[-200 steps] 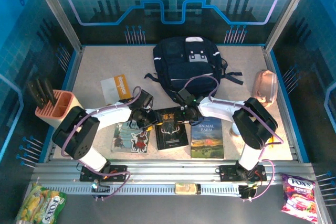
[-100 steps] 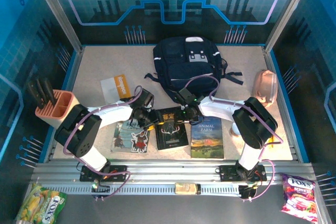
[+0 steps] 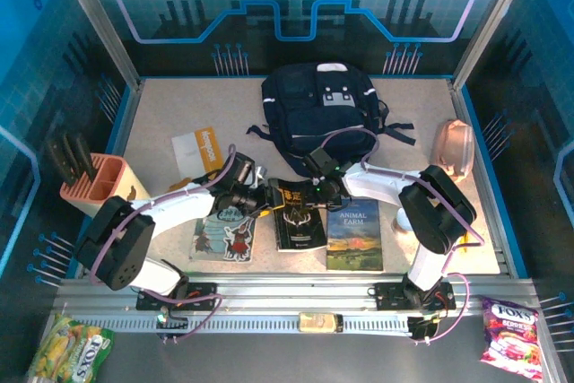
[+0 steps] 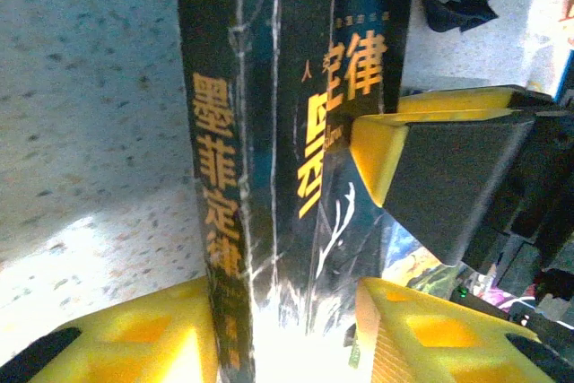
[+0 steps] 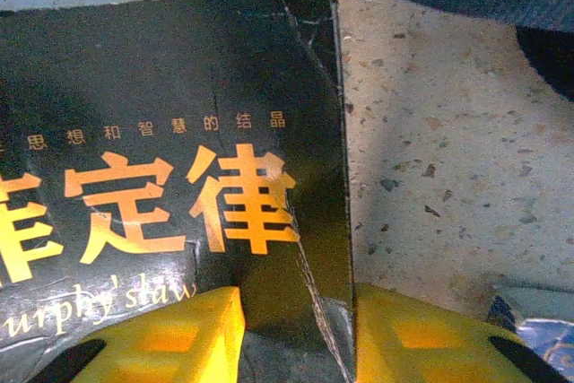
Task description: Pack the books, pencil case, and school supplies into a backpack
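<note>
The black book (image 3: 299, 215) with antlers lies skewed between the grey-teal book (image 3: 224, 233) and the "Animal Farm" book (image 3: 354, 236). My left gripper (image 3: 266, 197) has the black book's spine edge (image 4: 224, 221) between its yellow fingers, touching both. My right gripper (image 3: 316, 188) is at the black book's far right corner (image 5: 314, 177): one finger rests over the cover, the other sits against its edge. The navy backpack (image 3: 325, 114) lies just behind both grippers. The pinkish pencil case (image 3: 453, 148) lies far right. An orange-yellow pad (image 3: 199, 149) lies at the left.
A pink rack (image 3: 90, 183) with black pieces stands at the left edge. The aluminium rail (image 3: 296, 298) with the arm bases runs along the near edge. Backpack straps (image 3: 395, 132) trail toward the right arm.
Both grippers have narrowed on the black book's far edge. The book has turned and slid a little to the right, and the left arm has stretched out toward it.
</note>
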